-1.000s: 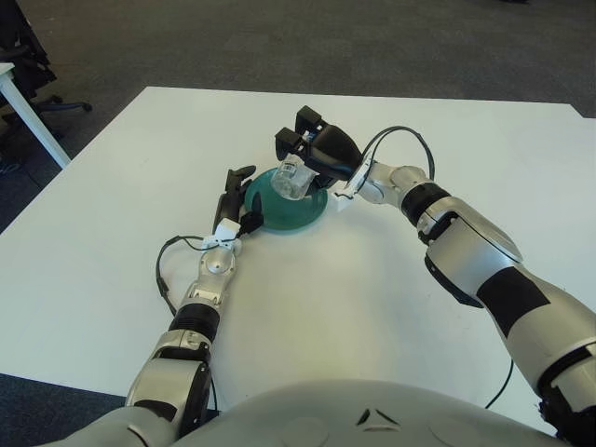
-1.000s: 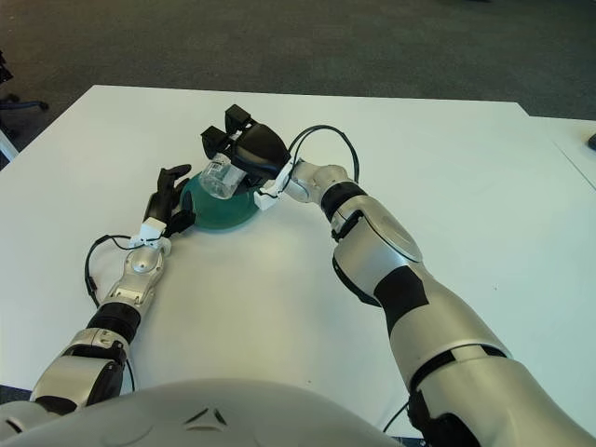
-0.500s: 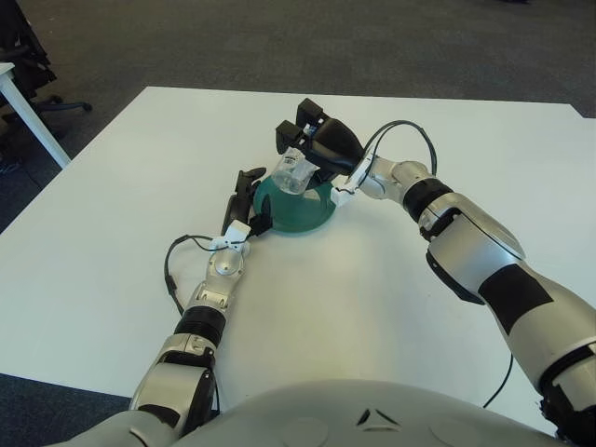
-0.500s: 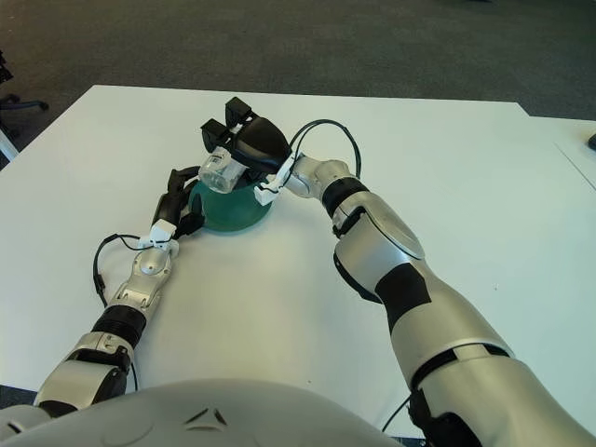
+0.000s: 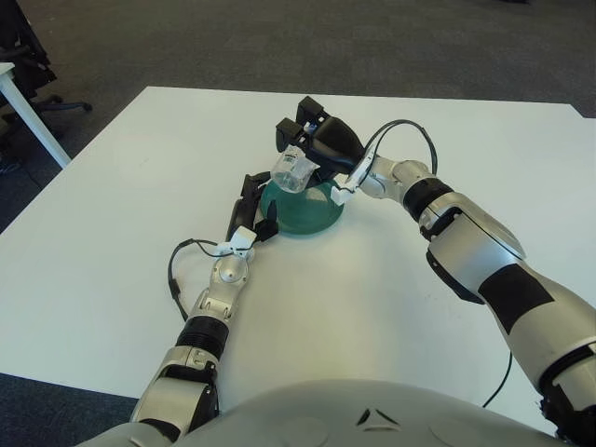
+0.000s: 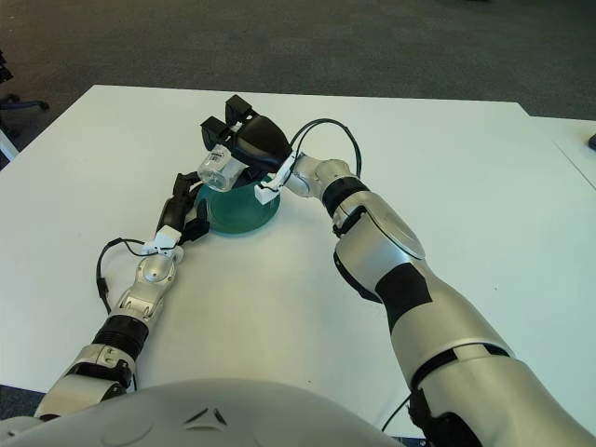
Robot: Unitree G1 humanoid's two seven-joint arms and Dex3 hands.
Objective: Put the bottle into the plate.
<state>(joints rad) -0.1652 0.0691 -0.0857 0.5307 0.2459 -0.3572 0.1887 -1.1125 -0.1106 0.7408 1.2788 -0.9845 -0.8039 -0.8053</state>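
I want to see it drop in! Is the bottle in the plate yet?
Not yet. The picking up looks done: the right hand holds the clear bottle in the air above the green plate. The left hand is at the plate's left edge. Lowering the bottle and letting go is left.

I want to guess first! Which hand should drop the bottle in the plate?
The right hand, most likely. It already grips the bottle just above the green plate. The left hand is at the plate's left edge, so it can steady it.
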